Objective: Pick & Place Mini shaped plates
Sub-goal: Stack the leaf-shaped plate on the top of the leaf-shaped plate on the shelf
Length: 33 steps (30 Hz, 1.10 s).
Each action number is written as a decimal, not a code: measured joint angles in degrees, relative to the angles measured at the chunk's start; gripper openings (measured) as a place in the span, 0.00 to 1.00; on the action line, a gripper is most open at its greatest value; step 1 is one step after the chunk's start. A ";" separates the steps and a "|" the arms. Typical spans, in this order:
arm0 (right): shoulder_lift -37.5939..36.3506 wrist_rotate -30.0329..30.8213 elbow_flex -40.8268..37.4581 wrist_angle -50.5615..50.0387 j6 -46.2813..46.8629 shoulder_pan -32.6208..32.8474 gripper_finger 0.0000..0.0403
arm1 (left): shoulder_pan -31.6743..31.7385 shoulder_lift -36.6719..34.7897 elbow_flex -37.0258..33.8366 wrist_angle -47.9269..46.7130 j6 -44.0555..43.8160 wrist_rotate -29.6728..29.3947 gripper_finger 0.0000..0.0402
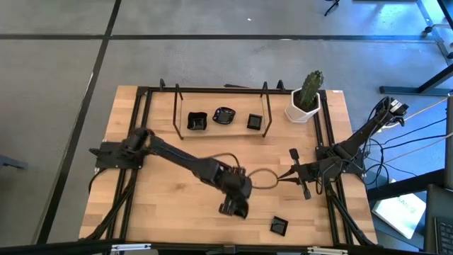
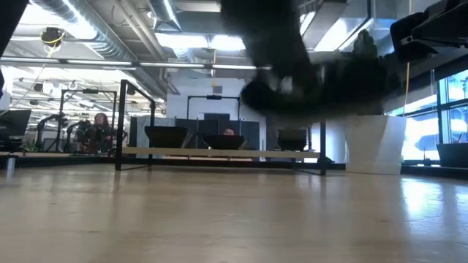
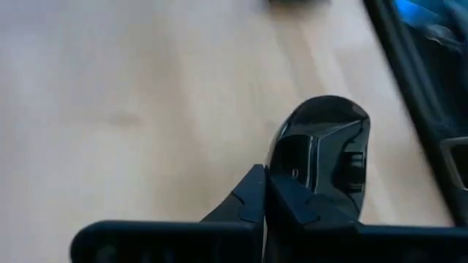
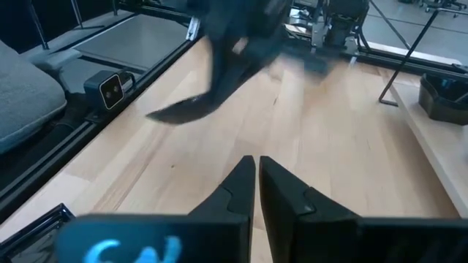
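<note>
High view: left pincer over near worktop; right pincer clenched empty at right. Three mini plates on far shelf, one near front edge.
Left wrist view: fingers clenched on glossy black plate.
Right wrist view: fingers closed, nothing held.

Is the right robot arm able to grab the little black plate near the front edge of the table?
Probably yes. The little black plate lies alone on bare wood, just in front of the right gripper, nothing between. The left gripper sits beside it, shut on another plate.
</note>
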 joint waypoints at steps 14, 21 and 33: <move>0.00 0.03 0.00 -0.18 -0.46 0.01 0.06 | 24.28 -19.58 0.09 -14.07 -4.55 -19.39 0.01; 0.00 0.00 0.00 -0.47 -0.20 0.01 0.06 | 38.30 -17.47 -1.22 -14.36 -5.62 -11.74 0.01; 0.00 -0.02 0.00 -0.54 -0.01 0.00 0.06 | 42.15 -16.59 -8.07 -10.42 -11.84 -14.63 0.01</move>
